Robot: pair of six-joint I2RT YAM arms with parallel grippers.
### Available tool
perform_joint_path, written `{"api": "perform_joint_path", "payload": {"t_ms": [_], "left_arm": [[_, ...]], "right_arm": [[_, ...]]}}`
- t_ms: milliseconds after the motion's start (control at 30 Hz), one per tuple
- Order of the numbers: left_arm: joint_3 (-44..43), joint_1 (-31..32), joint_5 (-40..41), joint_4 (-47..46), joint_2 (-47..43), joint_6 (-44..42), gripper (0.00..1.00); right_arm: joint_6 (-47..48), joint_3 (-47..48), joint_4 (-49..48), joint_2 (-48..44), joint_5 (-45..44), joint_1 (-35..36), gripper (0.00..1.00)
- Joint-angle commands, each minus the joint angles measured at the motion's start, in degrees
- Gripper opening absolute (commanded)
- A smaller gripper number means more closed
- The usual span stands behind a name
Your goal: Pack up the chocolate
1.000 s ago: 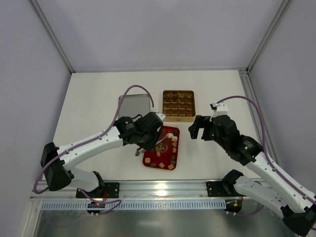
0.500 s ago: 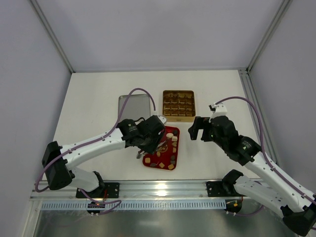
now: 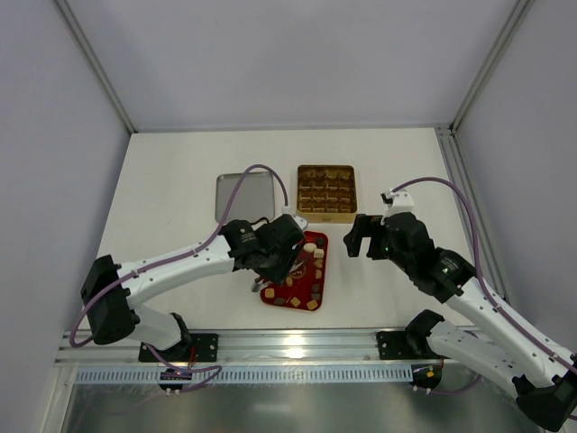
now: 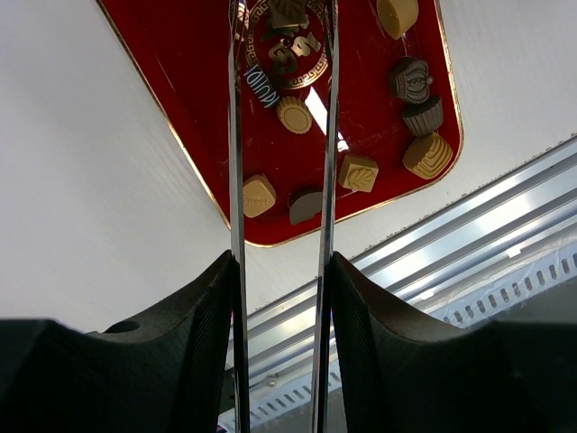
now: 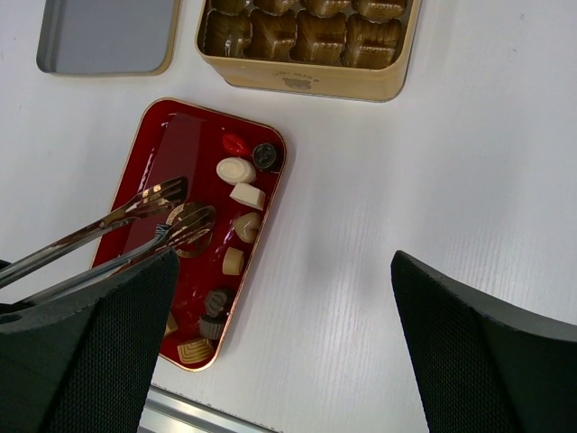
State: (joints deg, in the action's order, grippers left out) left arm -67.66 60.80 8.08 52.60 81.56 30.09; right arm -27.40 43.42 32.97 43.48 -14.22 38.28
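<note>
While left jaws clamp tongs over chocolate in red tray, right jaws gape empty, gold tin beyond.

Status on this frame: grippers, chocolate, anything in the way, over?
Left gripper shut on tongs, tips apart over red tray. Right gripper open, empty, right of tray. Chocolate loose on tray, none in tongs. Gold tin uncovered, nothing in the way.
</note>
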Motion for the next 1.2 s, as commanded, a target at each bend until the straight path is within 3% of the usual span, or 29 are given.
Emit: {"api": "perform_joint_path", "payload": {"t_ms": [0, 233, 600, 1167], "left_arm": [[0.07, 0.46, -0.08, -1.62, -0.08, 1.03, 0.44], [0.42, 0.55, 0.36, -1.62, 0.18, 0.94, 0.43], [-0.54, 0.55, 1.06, -0.31, 0.0, 0.41, 0.28], [-13.54, -0.24, 5.37, 3.04, -0.18, -2.75, 0.25]], "right_arm": [[-0.82, 0.0, -1.95, -0.68, 0.07, -0.05, 1.0], [-0.81, 0.0, -2.12, -0.77, 0.07, -0.05, 1.0], [-0.9, -0.18, -2.12, -1.21, -0.19, 0.04, 1.0], [-0.11, 0.87, -1.51, -1.03, -0.72, -0.05, 1.0]]}}
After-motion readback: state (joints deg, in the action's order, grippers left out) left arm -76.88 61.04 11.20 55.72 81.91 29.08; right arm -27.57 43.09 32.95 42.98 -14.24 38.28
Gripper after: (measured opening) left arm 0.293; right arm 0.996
